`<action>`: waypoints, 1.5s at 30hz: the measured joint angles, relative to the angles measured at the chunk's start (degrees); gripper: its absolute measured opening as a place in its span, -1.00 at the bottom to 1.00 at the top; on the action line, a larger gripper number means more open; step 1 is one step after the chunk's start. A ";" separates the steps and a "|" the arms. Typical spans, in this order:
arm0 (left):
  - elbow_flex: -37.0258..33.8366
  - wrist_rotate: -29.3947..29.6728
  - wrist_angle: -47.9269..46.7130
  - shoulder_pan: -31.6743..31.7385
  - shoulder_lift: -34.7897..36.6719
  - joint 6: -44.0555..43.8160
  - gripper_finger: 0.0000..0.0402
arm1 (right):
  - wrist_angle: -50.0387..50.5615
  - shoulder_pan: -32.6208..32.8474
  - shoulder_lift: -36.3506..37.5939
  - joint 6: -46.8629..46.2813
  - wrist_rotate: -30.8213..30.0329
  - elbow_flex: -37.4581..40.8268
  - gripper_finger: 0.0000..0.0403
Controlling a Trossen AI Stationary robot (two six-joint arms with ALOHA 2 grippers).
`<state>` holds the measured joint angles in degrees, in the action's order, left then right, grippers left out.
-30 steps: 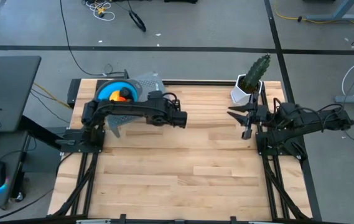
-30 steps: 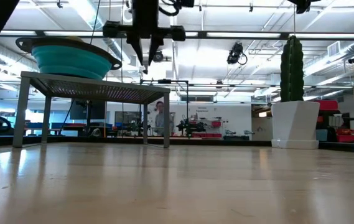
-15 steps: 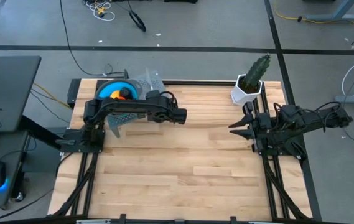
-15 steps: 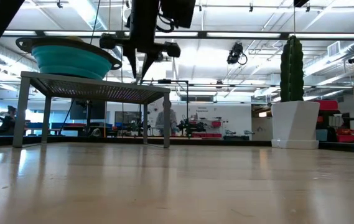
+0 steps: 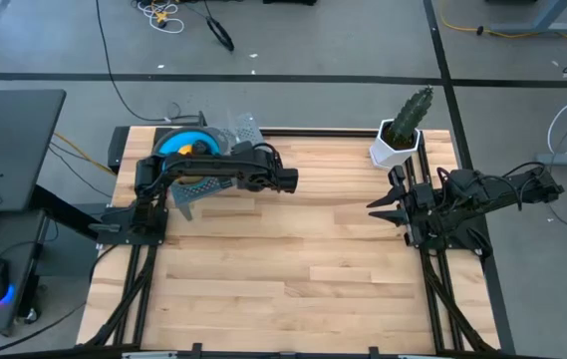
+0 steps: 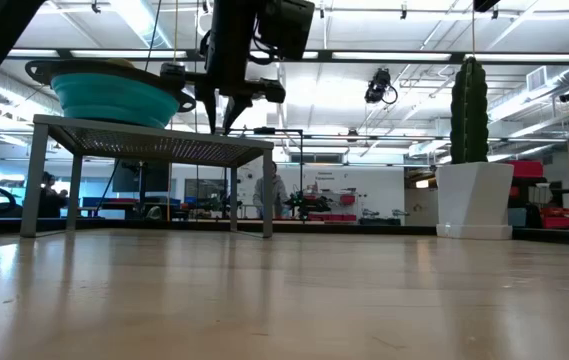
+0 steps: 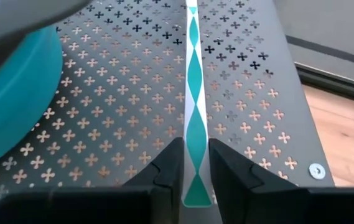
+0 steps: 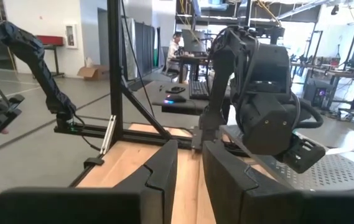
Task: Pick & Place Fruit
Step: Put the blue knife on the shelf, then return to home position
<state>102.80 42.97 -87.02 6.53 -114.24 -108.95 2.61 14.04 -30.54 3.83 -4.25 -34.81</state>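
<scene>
My left gripper (image 7: 195,171) hangs over the grey perforated metal stand (image 7: 245,99) at the far left of the pale wooden table (image 5: 293,259), pinching a thin white stick with teal diamond markings (image 7: 195,106) that lies along the stand's top. Just left of it sits the teal round bowl (image 5: 178,147), holding the fruit, small orange and yellow toy pieces (image 5: 185,151). My right gripper (image 5: 371,204) waits at the table's right edge, nearer than the green cactus in its white pot (image 5: 403,130), with its fingers (image 8: 164,168) a narrow gap apart and holding nothing.
</scene>
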 joint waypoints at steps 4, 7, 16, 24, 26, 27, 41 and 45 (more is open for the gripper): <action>0.00 -1.06 0.42 0.83 -0.08 -0.40 -0.55 | 0.02 0.00 0.07 0.05 -0.02 -0.02 -0.58; 0.00 -1.98 1.24 1.24 -0.15 -0.23 -0.49 | 0.32 0.00 0.20 0.05 -0.02 -0.04 -0.58; 0.00 -2.11 1.08 1.17 -0.17 1.34 -0.37 | 1.44 0.00 0.32 0.04 -0.04 -0.04 -0.58; 1.42 -2.02 0.82 0.44 -0.17 2.83 -0.23 | 1.49 0.00 0.32 0.03 -0.04 -0.04 -0.58; 2.38 -1.67 0.69 0.10 -0.18 3.81 -0.20 | 1.55 0.00 0.32 0.03 -0.04 -0.04 -0.58; 2.92 -1.62 0.53 -0.05 -0.17 4.33 -0.18 | 1.66 0.00 0.32 0.03 -0.04 -0.04 -0.58; 12.06 5.60 4.84 -9.35 -0.23 22.77 -0.13 | 4.86 -0.02 0.30 2.78 -0.15 -0.04 -0.58; 12.70 15.36 11.79 -15.57 -0.24 32.34 -0.13 | 4.96 -0.17 0.21 3.13 -0.17 -0.04 -0.58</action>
<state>115.50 58.34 -75.24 -9.04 -114.48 -76.62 7.57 13.87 -30.33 6.96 -4.43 -34.85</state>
